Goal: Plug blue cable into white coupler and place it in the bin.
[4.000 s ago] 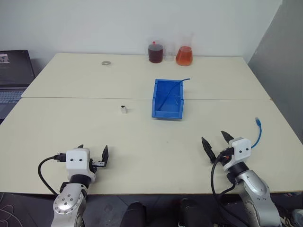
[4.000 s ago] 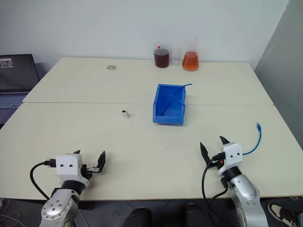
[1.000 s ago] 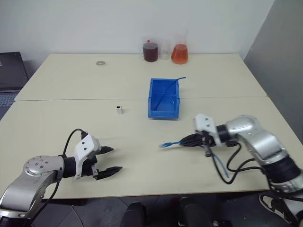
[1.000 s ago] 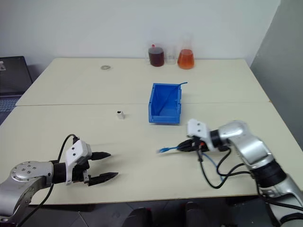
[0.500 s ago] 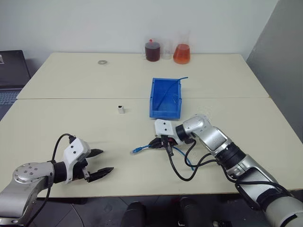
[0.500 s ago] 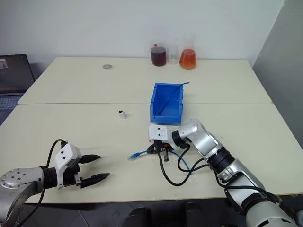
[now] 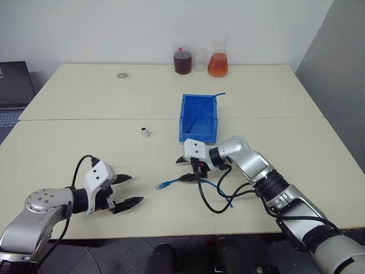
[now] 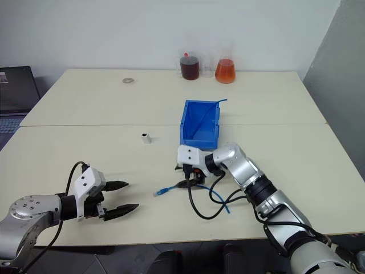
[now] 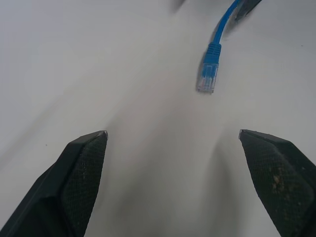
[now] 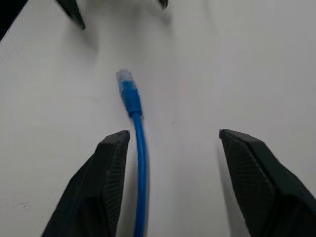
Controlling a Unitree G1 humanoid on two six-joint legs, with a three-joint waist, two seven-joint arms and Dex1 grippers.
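The blue cable (image 7: 177, 181) lies loose on the table in front of the bin, its clear plug (image 7: 163, 185) pointing toward my left gripper. My right gripper (image 7: 184, 170) stands open over the cable; in the right wrist view the cable (image 10: 139, 143) runs between the fingers, close to one of them. My left gripper (image 7: 135, 189) is open and empty, a short way from the plug (image 9: 207, 80). The white coupler (image 7: 145, 132) stands alone on the table left of the blue bin (image 7: 198, 138).
Another blue cord (image 7: 204, 109) lies inside the bin, its end poking over the back corner. Flasks of dark red (image 7: 183, 61) and orange (image 7: 217, 64) liquid stand at the back edge. A small ring (image 7: 121, 75) lies far left. A black arm cable (image 7: 210, 201) loops on the table.
My right gripper carried the blue cable leftward to the table's middle, then opened; the cable now lies on the table. The left gripper moved a little toward it.
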